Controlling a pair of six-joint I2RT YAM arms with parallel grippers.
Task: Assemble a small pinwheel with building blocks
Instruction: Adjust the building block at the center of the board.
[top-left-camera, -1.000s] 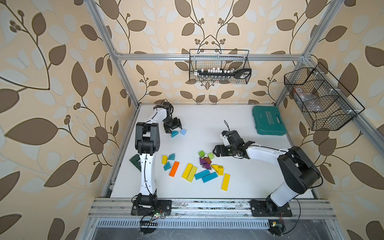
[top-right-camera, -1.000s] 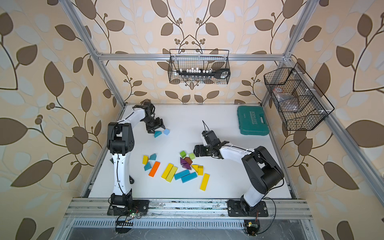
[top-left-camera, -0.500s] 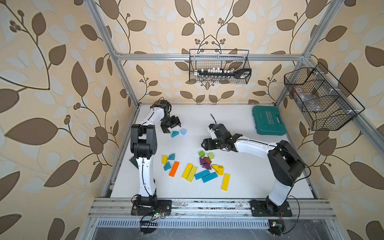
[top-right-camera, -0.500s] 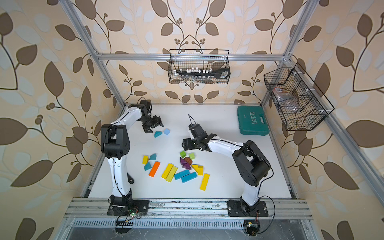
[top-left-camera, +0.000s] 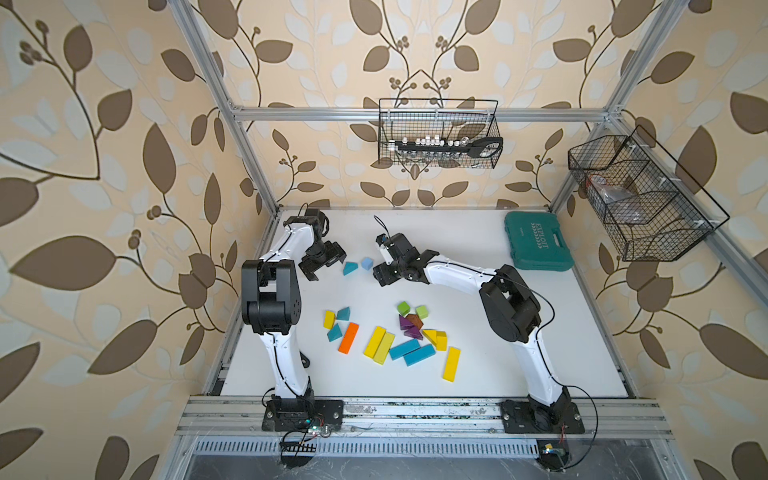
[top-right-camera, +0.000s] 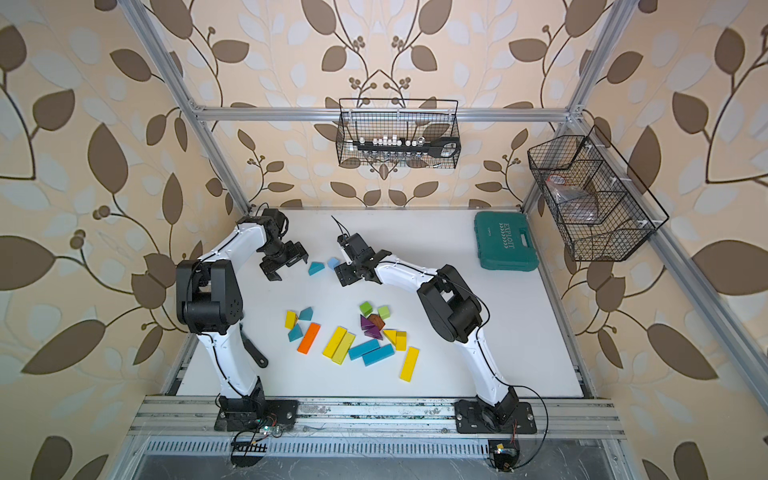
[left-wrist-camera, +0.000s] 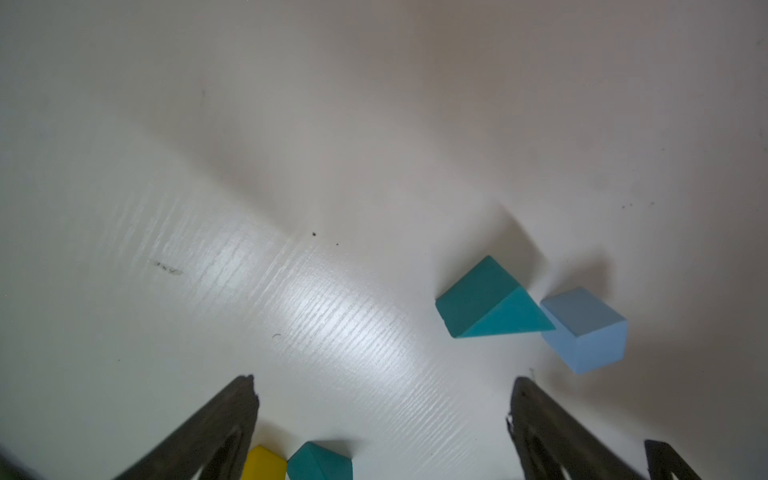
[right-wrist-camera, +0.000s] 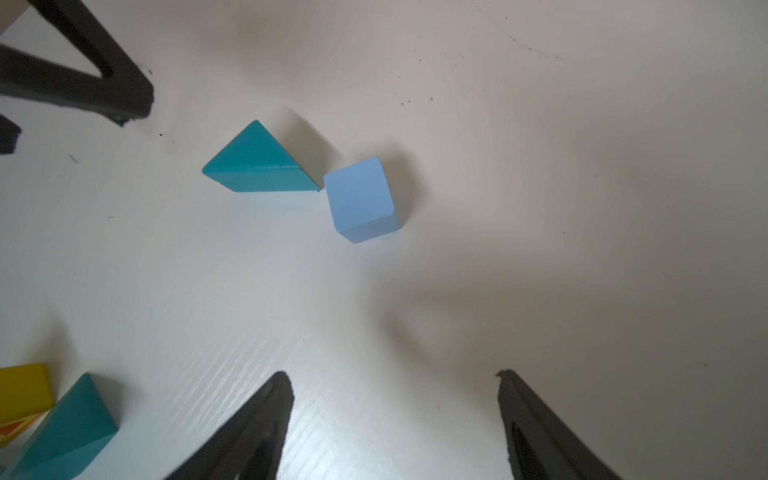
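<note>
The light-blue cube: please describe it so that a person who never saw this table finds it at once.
On the white table, look beyond the heap of blocks toward the back wall, where two blocks lie alone. The light-blue cube is the one nearer the teal case, beside a teal wedge; no other block is pale blue.

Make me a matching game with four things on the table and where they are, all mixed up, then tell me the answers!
Things:
1. light-blue cube
2. orange bar
3. teal tool case
4. brown wedge

Places:
A. tucked against the purple wedges
B. alone near the table's far right corner
C. beside a teal wedge, on the table's far half
D. lying flat beside two yellow bars

Pairs: 1-C, 2-D, 3-B, 4-A
</note>
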